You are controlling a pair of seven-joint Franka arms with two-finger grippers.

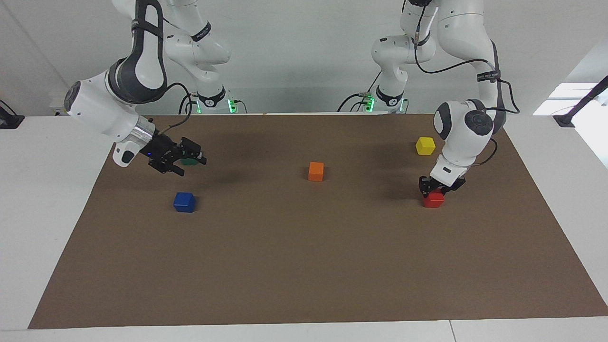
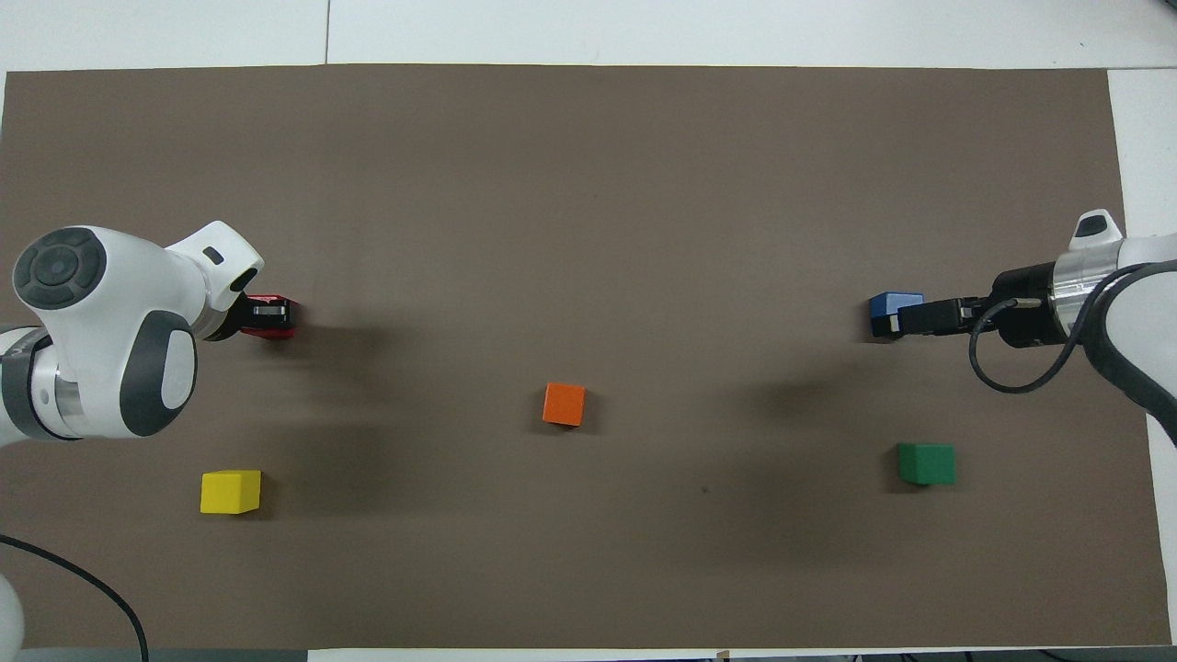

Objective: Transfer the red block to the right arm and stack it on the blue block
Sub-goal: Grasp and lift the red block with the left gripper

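The red block (image 1: 433, 200) sits on the brown mat (image 1: 304, 266) toward the left arm's end. My left gripper (image 1: 436, 189) is lowered onto it, open, with a finger at each side of the block's top; in the overhead view (image 2: 273, 316) it covers the middle of the red block (image 2: 272, 300). The blue block (image 1: 184, 202) sits on the mat toward the right arm's end. My right gripper (image 1: 192, 161), with a small blue light, hangs open and empty in the air, slanting down and pointing toward the table's middle. From overhead it (image 2: 899, 319) overlaps the blue block (image 2: 890, 302).
An orange block (image 1: 316, 171) lies mid-mat. A yellow block (image 1: 425, 146) lies nearer to the robots than the red block. A green block (image 2: 926, 462) lies nearer to the robots than the blue one, mostly hidden by the right gripper in the facing view.
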